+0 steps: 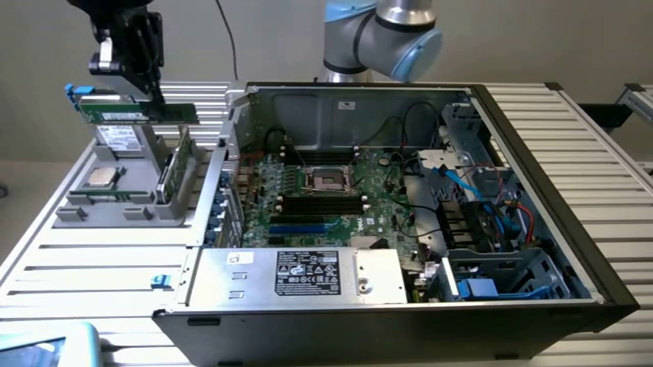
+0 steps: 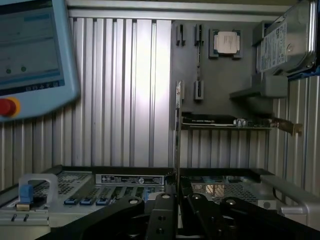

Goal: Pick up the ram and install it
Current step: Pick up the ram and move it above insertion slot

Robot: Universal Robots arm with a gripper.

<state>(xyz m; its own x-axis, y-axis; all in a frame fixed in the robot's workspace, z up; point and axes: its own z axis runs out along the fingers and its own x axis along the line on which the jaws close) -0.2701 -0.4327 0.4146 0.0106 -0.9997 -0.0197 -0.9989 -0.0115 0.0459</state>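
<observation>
- Nearest, at 7 o'clock in the exterior view: a pale blue teach pendant (image 1: 41,345) at the table's near corner. The wrist view shows its screen and a red button (image 2: 7,106).
- Work surface: the table (image 1: 102,267), made of ribbed silver-grey aluminium slats, carries everything listed below.
- Centre to 4 o'clock: a black computer case (image 1: 357,329), open side up. A labelled power supply (image 1: 306,273) lies along its near edge at 6 o'clock.
- Case floor, centre: a green motherboard (image 1: 388,164). From near to far it carries the blue slots (image 1: 301,227), the black memory slots (image 1: 321,203) and the processor socket (image 1: 332,177).
- At 9 o'clock, just beside the case: a grey fixture (image 1: 76,214). It holds a processor chip (image 1: 102,177), a silver hard drive (image 1: 118,139) and an expansion card (image 1: 179,172) standing on edge.
- At 10 o'clock: the ram (image 1: 128,115), a green stick with a white label, is held level just above the fixture's far end and outside the case. Whether it clears the hard drive beneath cannot be told. The wrist view shows it edge-on as a thin line (image 2: 178,130).
- Directly above it: the black gripper (image 1: 155,98), jaws closed on the ram's upper edge at about mid-length.
- At 12 o'clock, behind the case: the silver and blue arm (image 1: 383,34).
- Background: a plain pale grey wall (image 1: 510,38). A dark cable (image 1: 226,38) hangs before it at 11 o'clock.
</observation>
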